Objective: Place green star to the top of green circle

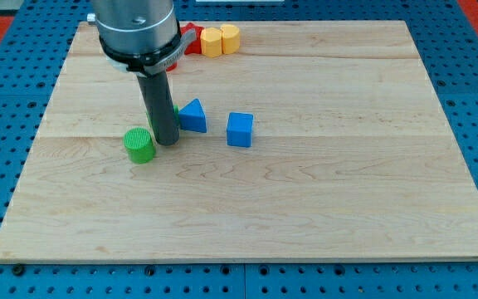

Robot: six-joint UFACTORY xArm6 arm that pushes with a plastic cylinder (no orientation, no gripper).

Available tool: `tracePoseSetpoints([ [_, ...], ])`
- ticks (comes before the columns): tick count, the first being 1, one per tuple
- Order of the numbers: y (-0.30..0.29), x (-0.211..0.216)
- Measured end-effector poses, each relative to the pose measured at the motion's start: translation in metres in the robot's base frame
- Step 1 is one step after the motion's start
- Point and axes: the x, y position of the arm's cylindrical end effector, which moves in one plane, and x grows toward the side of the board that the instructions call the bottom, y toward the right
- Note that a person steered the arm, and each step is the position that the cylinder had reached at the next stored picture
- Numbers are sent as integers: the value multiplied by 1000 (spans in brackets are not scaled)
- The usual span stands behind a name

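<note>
We see my tip [168,141] standing on the wooden board [305,208], just beside the green circle [139,145] on its right side in the view. The green star [175,111] is almost fully hidden behind the rod; only small green edges show, left of the rod and between the rod and the blue triangle [192,115], so it lies above and to the right of the green circle. We judge that the pushing step is in hand and is not finished: the star must go toward the view's left until it sits straight above the circle. The next move, we think, calls for bringing the tip around to the star's right side without touching the circle. Which way the star points we cannot tell, and a star has no clear long axis. There are no fingers on this arm, only the rod. A blue cube [240,129] is near, and yellow blocks [220,40] with a red block [192,41] are at the view's top.
</note>
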Motion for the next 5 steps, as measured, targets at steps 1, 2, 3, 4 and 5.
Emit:
tracePoseSetpoints([
  [1,17,-27],
  [2,44,-53],
  [3,-15,-39],
  [4,-57,-43],
  [5,-20,-44],
])
